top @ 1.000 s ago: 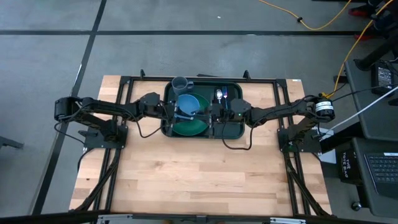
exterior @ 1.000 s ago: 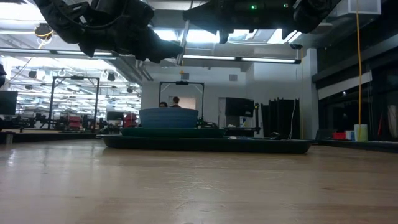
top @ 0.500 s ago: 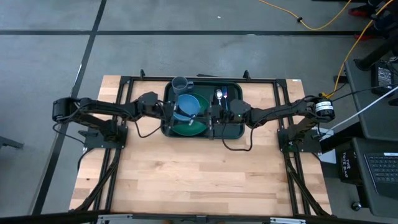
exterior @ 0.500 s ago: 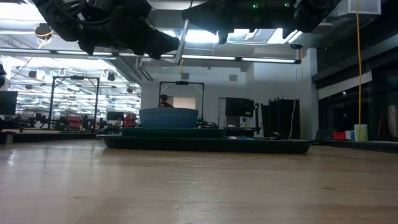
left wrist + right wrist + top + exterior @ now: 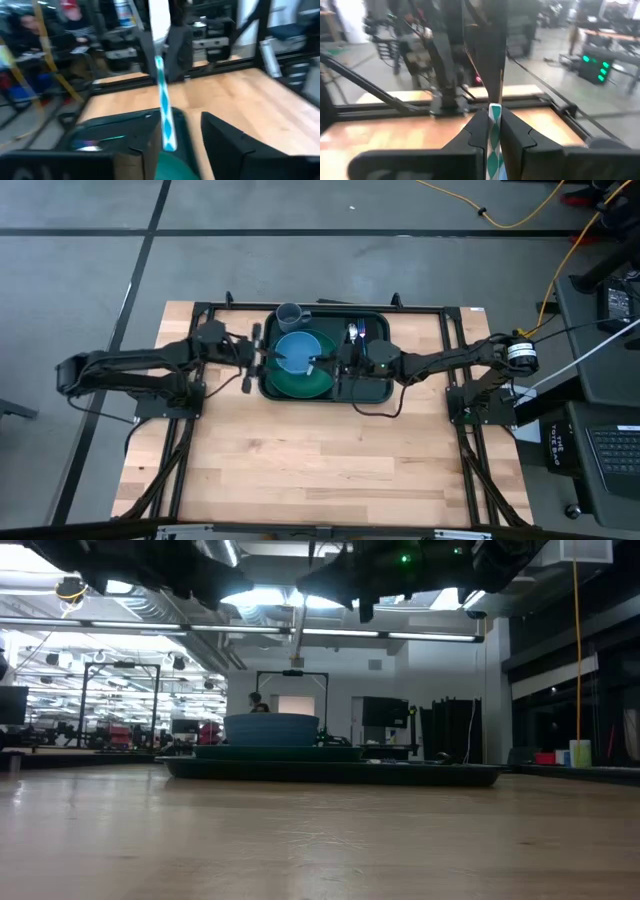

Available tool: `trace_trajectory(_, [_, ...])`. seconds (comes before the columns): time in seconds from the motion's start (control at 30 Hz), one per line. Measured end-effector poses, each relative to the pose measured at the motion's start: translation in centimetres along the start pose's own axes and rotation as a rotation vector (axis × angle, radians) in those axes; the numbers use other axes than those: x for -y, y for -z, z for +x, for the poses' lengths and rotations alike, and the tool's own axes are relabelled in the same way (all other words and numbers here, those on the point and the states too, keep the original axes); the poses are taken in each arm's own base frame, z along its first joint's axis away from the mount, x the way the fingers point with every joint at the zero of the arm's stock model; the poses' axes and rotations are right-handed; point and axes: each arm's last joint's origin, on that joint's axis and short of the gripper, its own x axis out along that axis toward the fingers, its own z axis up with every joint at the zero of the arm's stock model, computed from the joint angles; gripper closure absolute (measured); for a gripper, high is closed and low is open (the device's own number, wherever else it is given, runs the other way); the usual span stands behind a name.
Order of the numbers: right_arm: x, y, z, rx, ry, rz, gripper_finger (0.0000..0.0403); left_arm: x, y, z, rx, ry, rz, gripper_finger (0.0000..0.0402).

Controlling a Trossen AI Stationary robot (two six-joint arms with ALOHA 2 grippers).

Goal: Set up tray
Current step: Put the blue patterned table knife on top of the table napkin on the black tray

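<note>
**Mia:** Where is the big dark green plastic tray (image 5: 372, 385) with the round corners?

**Sam:** It lies flat on the far middle part of the light wooden desk (image 5: 310, 460). From the low camera you see its long dark rim (image 5: 330, 772).

**Mia:** What is in it?

**Sam:** A round green plate (image 5: 300, 383) with a blue bowl (image 5: 296, 351) on top. A grey cup (image 5: 290, 314) stands at the far left corner. Some shiny cutlery (image 5: 353, 333) lies on the right side.

**Mia:** What is the right end effector (image 5: 343, 362) doing?

**Sam:** It hangs over the tray, just right of the bowl. Its fingers (image 5: 512, 132) are pressed onto a knife with a teal and white patterned handle that sticks up between them.

**Mia:** And the left end effector (image 5: 258, 358)?

**Sam:** It is at the tray's left edge. Its fingers (image 5: 230, 140) are spread apart. The knife's handle shows in the gap, but nothing touches it there.
</note>
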Motion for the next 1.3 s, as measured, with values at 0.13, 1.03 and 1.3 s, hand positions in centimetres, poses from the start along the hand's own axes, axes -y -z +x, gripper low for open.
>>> trace_trajectory(0.13, [0.2,0.1,-0.1,-0.062,0.056,0.020,0.0370,0.1,-0.4,-1.7,0.000,-0.066,0.030,0.0315])
trace_trajectory(1.03, [7.0,-5.5,-3.4,-0.715,0.724,0.554,0.0370,1.3,2.2,-6.6,0.117,-0.184,-0.007,0.0401])
trace_trajectory(1.3, [12.9,-4.0,-4.6,-0.776,0.752,0.802,0.0370,1.3,2.2,-6.6,0.115,-0.184,-0.008,0.0394])
